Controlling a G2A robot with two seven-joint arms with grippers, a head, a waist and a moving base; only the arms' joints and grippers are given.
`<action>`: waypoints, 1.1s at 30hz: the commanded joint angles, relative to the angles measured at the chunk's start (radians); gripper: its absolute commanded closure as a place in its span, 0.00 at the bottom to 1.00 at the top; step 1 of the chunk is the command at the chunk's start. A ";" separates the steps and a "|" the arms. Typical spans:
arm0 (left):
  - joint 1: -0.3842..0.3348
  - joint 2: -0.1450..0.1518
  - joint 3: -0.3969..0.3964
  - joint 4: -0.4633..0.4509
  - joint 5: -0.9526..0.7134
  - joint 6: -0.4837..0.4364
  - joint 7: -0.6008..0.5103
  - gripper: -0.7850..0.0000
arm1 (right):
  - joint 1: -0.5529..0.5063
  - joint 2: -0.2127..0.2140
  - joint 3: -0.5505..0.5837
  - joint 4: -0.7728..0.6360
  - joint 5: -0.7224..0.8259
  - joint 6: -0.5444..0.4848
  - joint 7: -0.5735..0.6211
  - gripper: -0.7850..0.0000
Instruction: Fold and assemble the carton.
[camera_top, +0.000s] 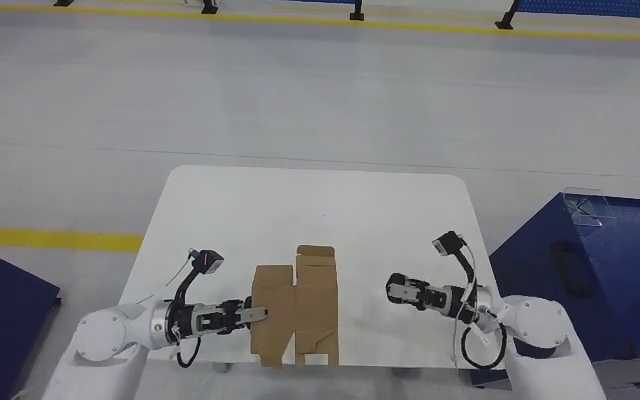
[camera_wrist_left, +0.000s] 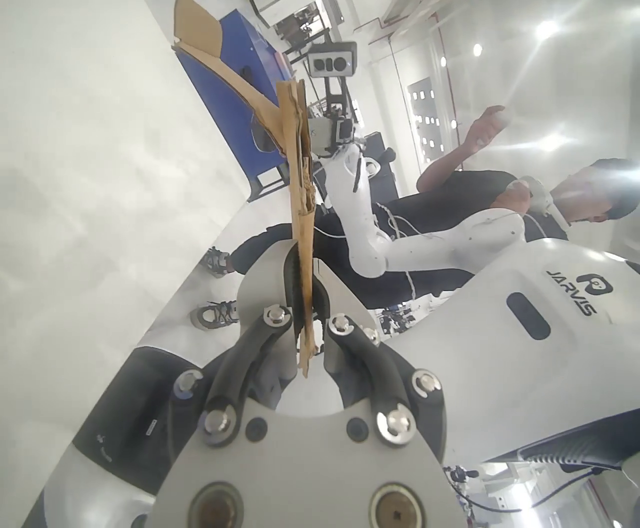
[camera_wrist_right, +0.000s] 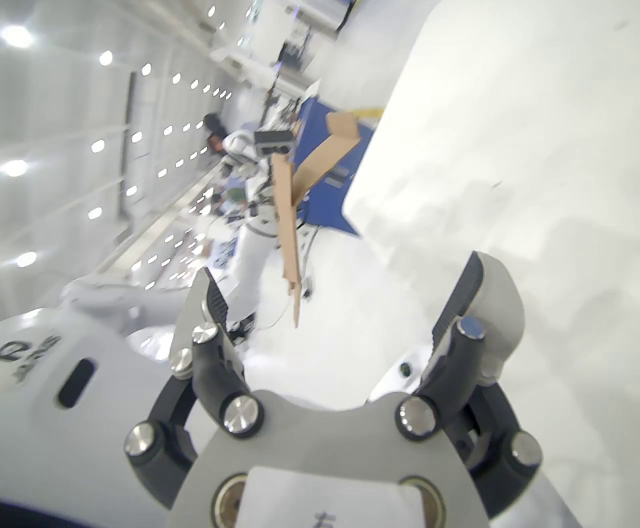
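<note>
A flat brown carton (camera_top: 297, 308) is held unfolded above the front edge of the white table (camera_top: 320, 210), its flaps spread out. My left gripper (camera_top: 262, 314) is shut on the carton's left edge; the left wrist view shows the cardboard (camera_wrist_left: 299, 200) edge-on, pinched between the two fingers (camera_wrist_left: 289, 280). My right gripper (camera_top: 392, 291) hovers open to the right of the carton, a short gap away, with nothing between its fingers (camera_wrist_right: 462, 295). In the right wrist view the carton (camera_wrist_right: 290, 220) is farther off, lifted clear of the table.
A blue cabinet (camera_top: 565, 270) stands beside the table's right edge, and another blue object (camera_top: 20, 300) sits at the left. The far half of the table is bare. A yellow floor line (camera_top: 70, 240) runs on the left.
</note>
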 joint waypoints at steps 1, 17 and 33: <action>-0.005 0.002 0.009 0.000 -0.030 0.013 -0.006 1.00 | 0.051 -0.005 -0.071 0.041 -0.009 -0.002 -0.012 0.00; -0.107 -0.002 0.182 0.003 0.111 0.146 0.149 1.00 | 0.072 -0.010 -0.140 0.055 -0.021 -0.003 -0.020 0.00; -0.133 0.003 0.222 0.028 0.044 0.144 0.175 0.71 | 0.084 -0.014 -0.214 0.117 0.094 -0.084 -0.087 1.00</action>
